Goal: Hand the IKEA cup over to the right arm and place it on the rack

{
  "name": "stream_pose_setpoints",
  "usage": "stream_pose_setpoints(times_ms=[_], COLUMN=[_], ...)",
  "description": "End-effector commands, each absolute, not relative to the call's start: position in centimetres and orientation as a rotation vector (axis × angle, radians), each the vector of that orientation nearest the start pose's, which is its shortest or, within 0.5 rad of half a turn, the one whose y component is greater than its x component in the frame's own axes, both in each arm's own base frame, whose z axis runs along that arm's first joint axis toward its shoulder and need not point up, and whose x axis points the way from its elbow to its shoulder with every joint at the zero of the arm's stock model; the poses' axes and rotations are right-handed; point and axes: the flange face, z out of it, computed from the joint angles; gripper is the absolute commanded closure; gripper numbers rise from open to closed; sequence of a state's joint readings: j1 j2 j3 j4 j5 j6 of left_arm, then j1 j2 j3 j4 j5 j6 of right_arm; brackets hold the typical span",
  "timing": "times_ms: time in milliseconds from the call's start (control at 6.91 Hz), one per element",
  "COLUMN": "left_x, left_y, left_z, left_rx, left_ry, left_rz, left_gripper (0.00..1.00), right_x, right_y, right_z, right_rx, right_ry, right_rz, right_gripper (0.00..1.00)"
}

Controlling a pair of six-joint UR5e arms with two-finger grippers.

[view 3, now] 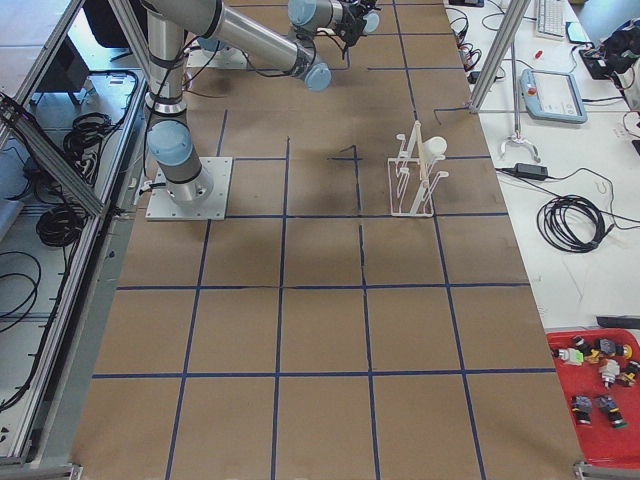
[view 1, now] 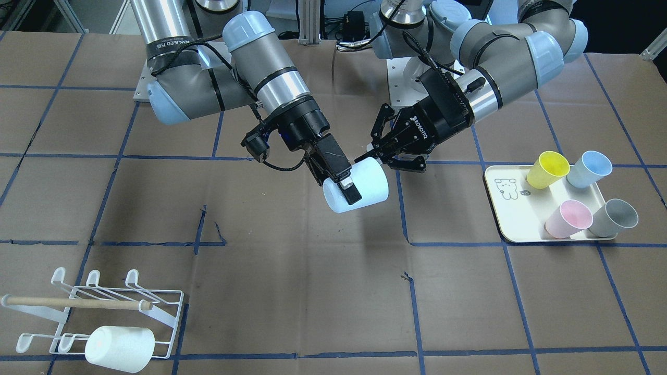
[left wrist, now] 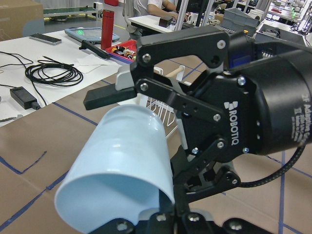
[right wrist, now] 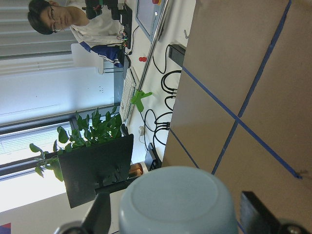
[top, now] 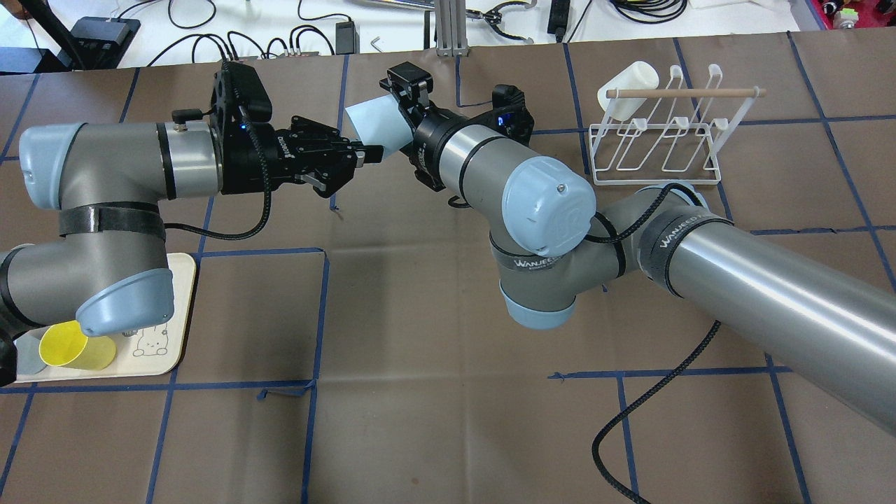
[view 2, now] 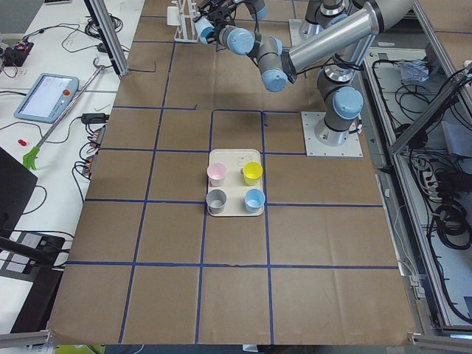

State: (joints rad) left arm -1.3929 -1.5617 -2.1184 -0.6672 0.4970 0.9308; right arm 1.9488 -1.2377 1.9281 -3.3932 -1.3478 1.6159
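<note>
Brown paper ruled into squares by blue tape covers the surface. Toward the operators' edge, on the robot's right side, stands the rack. A wooden dowel runs across it, and a white cup lies on its side on the prongs.

Above the middle of the surface, nearer the robot's edge, the right arm slants down. The right arm's jaws are spread wide about the base end of the pale blue IKEA cup, with one flat finger along its outer wall. The cup hangs tilted in the air, clear of the surface.

The left arm meets it from the other side. The left arm's jaws are closed on the cup's mouth end, gripping it at the rim.

Further along, midway between the long edges, a cream tray carries a yellow cup, a sky-blue cup, a pink cup and a grey cup.

Beyond the operators' edge stand white benches with a coiled cable, a pendant and a red bin of small parts. The right wrist view shows a seated man and a potted plant.
</note>
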Motion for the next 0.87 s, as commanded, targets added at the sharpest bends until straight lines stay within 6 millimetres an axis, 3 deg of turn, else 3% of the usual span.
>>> stream_pose_setpoints(times_ms=[0,290,434,724], left_x=[-13.91,-13.92,-13.89,-13.9], left_y=[-47.4,-47.34,-47.35,-47.38], left_z=[37.96,38.1,38.21,38.2], left_rx=[-1.032,-1.034,-1.035,-1.021], left_ry=[-1.951,-1.952,-1.959,-1.96], left_rz=[1.035,1.039,1.04,1.035], left_gripper=[0.98,0.92,0.79,0.1], right_x=[35.56,35.57,35.57,35.58], right_y=[-47.42,-47.37,-47.37,-47.34], right_z=[36.39,36.33,36.33,36.42], right_rx=[1.048,1.048,1.046,1.044], right_ry=[1.744,1.745,1.746,1.745], right_rz=[-0.512,-0.507,-0.508,-0.507], right_gripper=[0.37,0.54,0.58,0.6])
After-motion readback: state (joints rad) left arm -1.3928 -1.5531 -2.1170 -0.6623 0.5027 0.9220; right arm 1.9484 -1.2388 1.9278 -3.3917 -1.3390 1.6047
